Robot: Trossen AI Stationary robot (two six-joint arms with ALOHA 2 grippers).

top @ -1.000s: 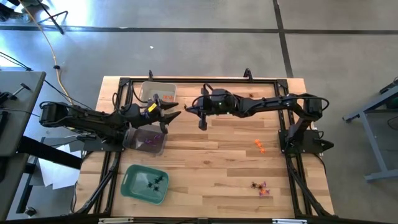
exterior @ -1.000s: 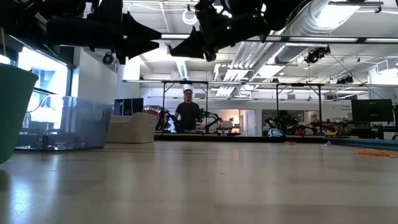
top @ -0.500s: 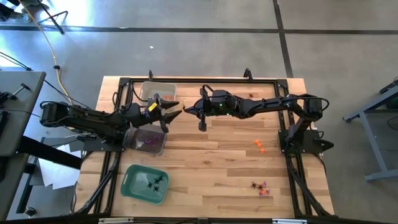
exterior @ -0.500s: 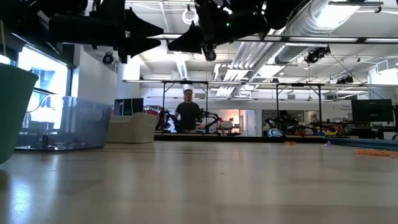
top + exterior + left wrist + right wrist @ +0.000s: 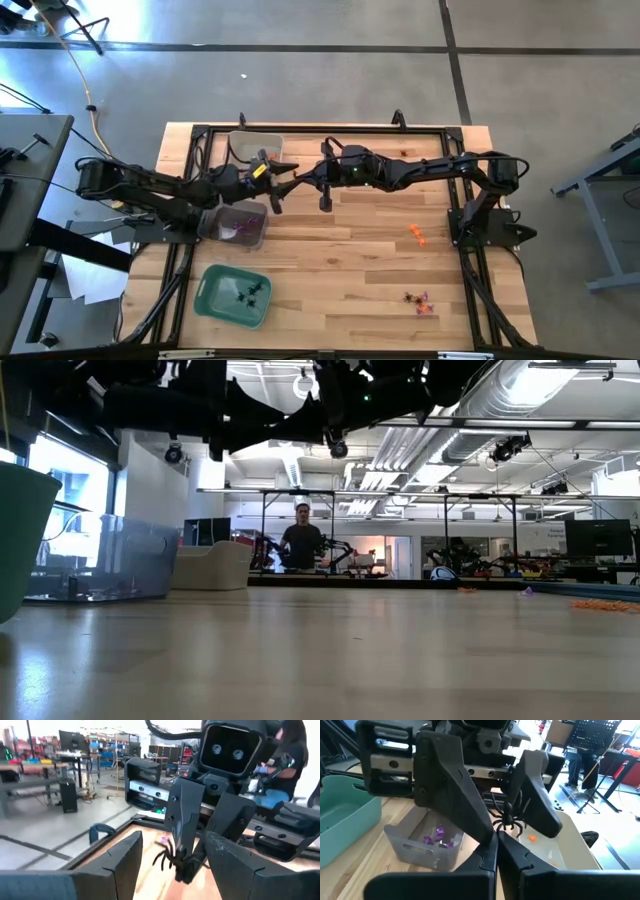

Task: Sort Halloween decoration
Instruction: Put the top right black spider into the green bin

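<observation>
Two dark arms are seen above a wooden desk (image 5: 340, 270), meeting tip to tip over its rear half.

The green tray (image 5: 232, 296) is set at the front left of the desk, with black spider-like pieces inside. A clear tray (image 5: 236, 224) holding purple pieces is placed behind it, and a second clear tray (image 5: 250, 150) lies at the rear left; orange pieces are seen in it in the right wrist view.

The left tool (image 5: 283, 183) is held with its fingers spread wide, one on either side of the tip of the right tool (image 5: 299, 177). Nothing is gripped by the left tool. The right tool is closed on a black spider (image 5: 508, 817), which is pinched at the fingertips and held in the air between the left fingers (image 5: 451, 790). The same spider (image 5: 170, 856) is seen in the left wrist view.

Loose orange pieces (image 5: 417, 235) are left on the right side of the desk, and a small mixed cluster (image 5: 419, 301) lies near the front right corner.

A person (image 5: 302, 543) is seen standing in the room beyond the desk.
</observation>
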